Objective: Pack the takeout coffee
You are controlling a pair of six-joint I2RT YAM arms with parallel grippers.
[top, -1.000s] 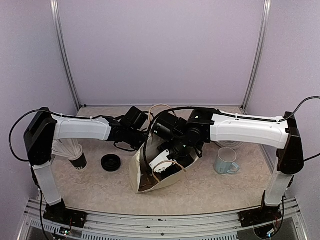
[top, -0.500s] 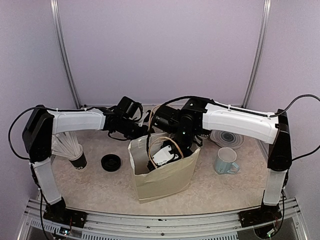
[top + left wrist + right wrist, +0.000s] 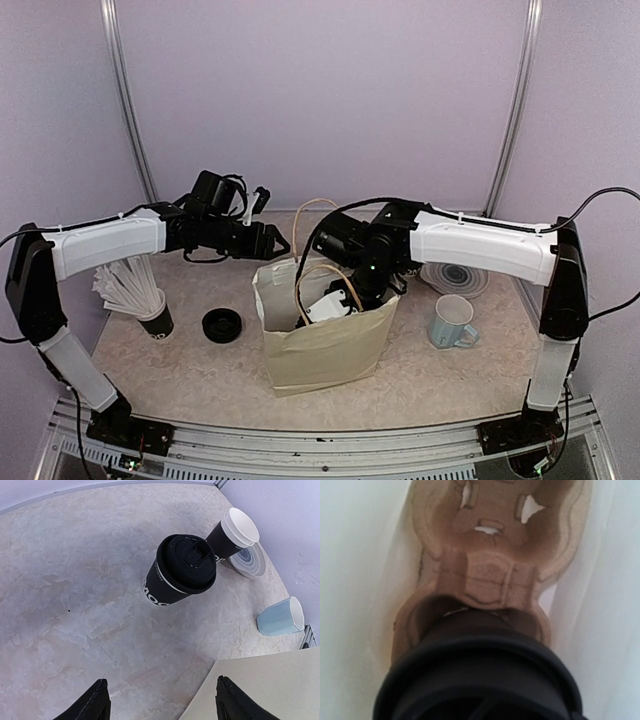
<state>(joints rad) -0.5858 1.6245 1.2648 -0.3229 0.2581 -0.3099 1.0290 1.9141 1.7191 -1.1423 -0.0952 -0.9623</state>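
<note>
A beige paper bag (image 3: 325, 350) stands upright mid-table. My right gripper (image 3: 338, 298) reaches down into its mouth. In the right wrist view a takeout coffee cup's black lid (image 3: 480, 680) fills the space between the jaws and hides the fingers; the cup sits in a pocket of a brown pulp carrier (image 3: 492, 575) inside the bag. My left gripper (image 3: 165, 702) hangs open and empty just left of the bag's rim (image 3: 260, 690). Beyond it stand a lidded black cup (image 3: 180, 572) and an unlidded black cup (image 3: 234, 532) with a white inside.
A loose black lid (image 3: 222, 325) lies left of the bag, next to a black cup bristling with white sticks (image 3: 145, 295). A light-blue mug (image 3: 452, 322) stands right of the bag, a grey ringed disc (image 3: 458, 277) behind it. Purple walls close in behind.
The bag went from lying tilted to standing upright. My left gripper opened off the bag's rim and drew back to the left. The right gripper stayed inside the bag.
</note>
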